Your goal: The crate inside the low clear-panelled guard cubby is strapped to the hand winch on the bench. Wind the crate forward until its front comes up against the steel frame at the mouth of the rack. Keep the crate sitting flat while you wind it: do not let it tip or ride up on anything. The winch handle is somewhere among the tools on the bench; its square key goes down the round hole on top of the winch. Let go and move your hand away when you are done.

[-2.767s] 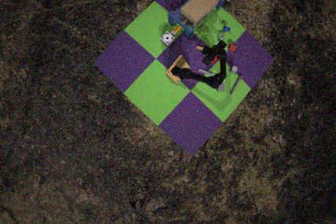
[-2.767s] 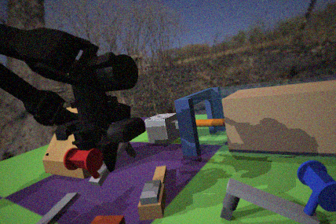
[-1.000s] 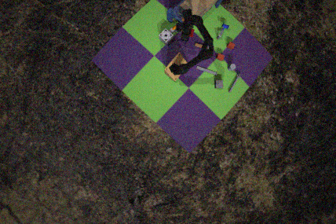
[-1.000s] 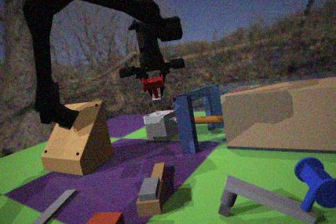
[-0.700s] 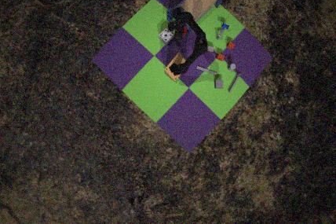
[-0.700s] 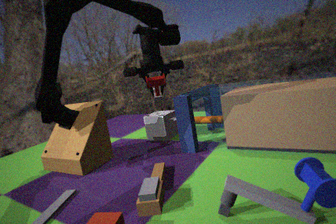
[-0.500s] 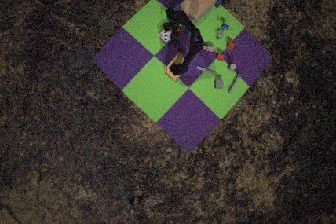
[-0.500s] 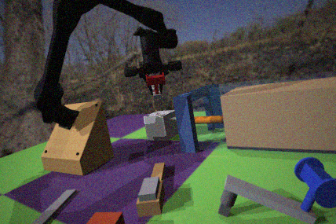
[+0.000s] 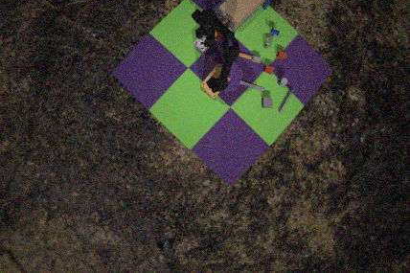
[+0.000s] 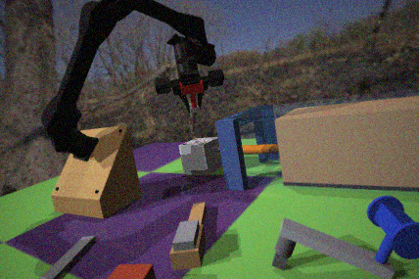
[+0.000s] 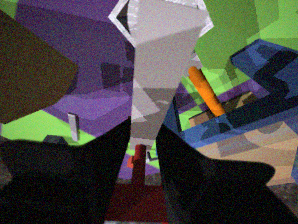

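Tan wooden wedge pedestal point(image 10: 93, 179) at our left carries the black jointed arm point(image 10: 93, 27). Next we list the black parallel-jaw gripper point(image 10: 192, 106), fingers clamped on the red-hubbed winch handle point(image 10: 191, 88), whose grey key points down just above the grey block-shaped hand winch point(image 10: 198, 156). Beside it stands the blue steel frame point(image 10: 230, 155), an orange strap point(image 10: 259, 149) passing through. Rightmost, we record the tan crate point(image 10: 352, 142), sitting flat behind the frame.
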Robot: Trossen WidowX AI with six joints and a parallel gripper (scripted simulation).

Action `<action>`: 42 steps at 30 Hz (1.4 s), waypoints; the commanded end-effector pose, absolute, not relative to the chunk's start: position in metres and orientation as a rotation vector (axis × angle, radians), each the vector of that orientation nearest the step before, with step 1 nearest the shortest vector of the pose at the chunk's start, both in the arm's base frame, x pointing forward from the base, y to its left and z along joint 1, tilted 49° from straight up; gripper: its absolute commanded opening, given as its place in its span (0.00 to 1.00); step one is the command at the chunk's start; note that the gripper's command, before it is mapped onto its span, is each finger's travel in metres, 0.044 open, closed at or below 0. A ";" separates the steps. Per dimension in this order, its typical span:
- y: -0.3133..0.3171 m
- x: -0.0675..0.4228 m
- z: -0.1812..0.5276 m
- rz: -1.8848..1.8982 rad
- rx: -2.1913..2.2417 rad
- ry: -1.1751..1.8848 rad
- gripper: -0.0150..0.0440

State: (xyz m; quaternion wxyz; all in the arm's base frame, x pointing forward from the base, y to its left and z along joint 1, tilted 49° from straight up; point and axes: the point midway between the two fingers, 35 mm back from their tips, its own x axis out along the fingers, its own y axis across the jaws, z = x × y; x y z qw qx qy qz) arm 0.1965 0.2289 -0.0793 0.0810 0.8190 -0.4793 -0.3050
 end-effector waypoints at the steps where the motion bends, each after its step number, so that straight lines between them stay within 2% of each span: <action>1: 0.235 0.196 -0.077 -0.852 2.479 -1.403 0.25; 42: 0.194 0.204 -0.114 -0.811 2.488 -1.392 0.25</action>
